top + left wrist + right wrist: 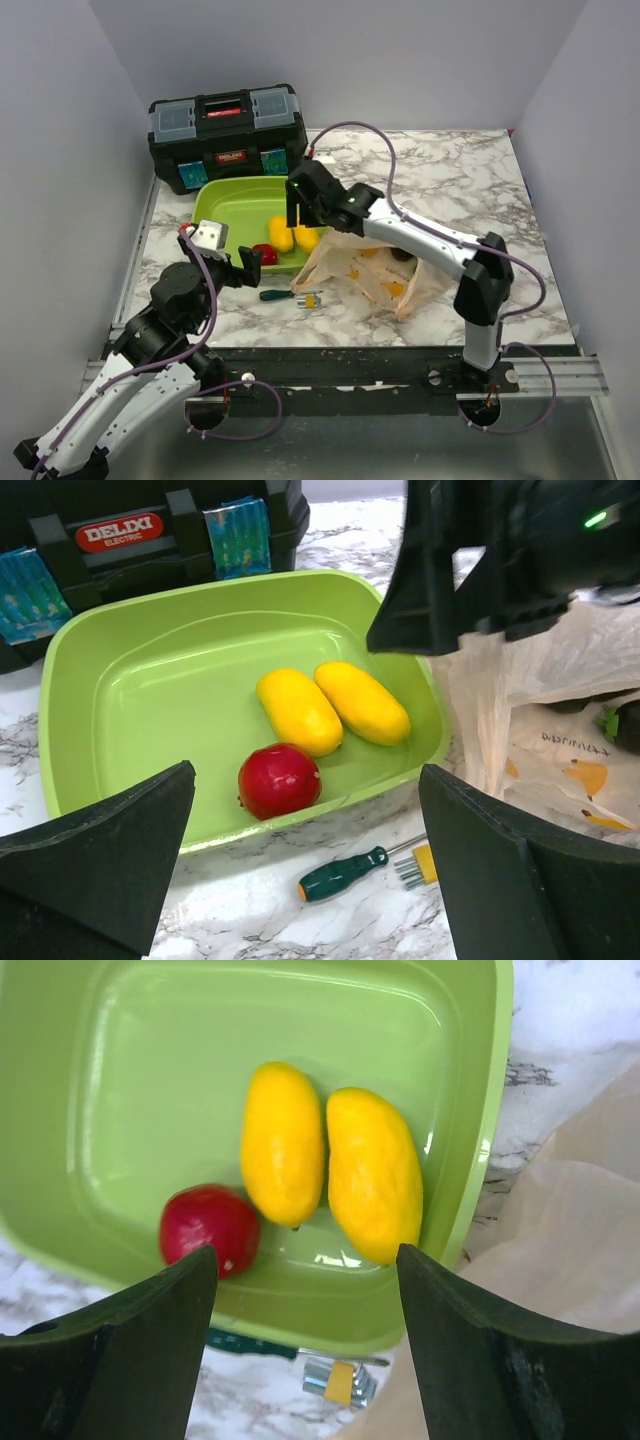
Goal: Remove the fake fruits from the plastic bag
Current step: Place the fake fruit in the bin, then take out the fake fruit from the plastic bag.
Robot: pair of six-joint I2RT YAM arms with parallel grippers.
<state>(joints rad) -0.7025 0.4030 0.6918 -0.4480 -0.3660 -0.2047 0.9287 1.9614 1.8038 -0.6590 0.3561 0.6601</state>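
Two yellow oblong fake fruits [281, 235] [307, 237] lie side by side in the lime-green tray [225, 200], next to a shiny red ball [266, 254]. The peach plastic bag [370, 275] lies crumpled right of the tray, with a dark fruit [400, 256] showing through it. My right gripper [298, 205] is open and empty, above the tray's right part, over the yellow fruits [283, 1143] [374, 1173]. My left gripper [232, 266] is open and empty, just outside the tray's near edge, facing the red ball [279, 780] and the bag [540, 710].
A black toolbox [228, 130] stands behind the tray. A green-handled screwdriver [278, 294] and a small yellow bit holder [311, 299] lie on the marble table between the tray and the bag's near left corner. Grey walls enclose the table on both sides.
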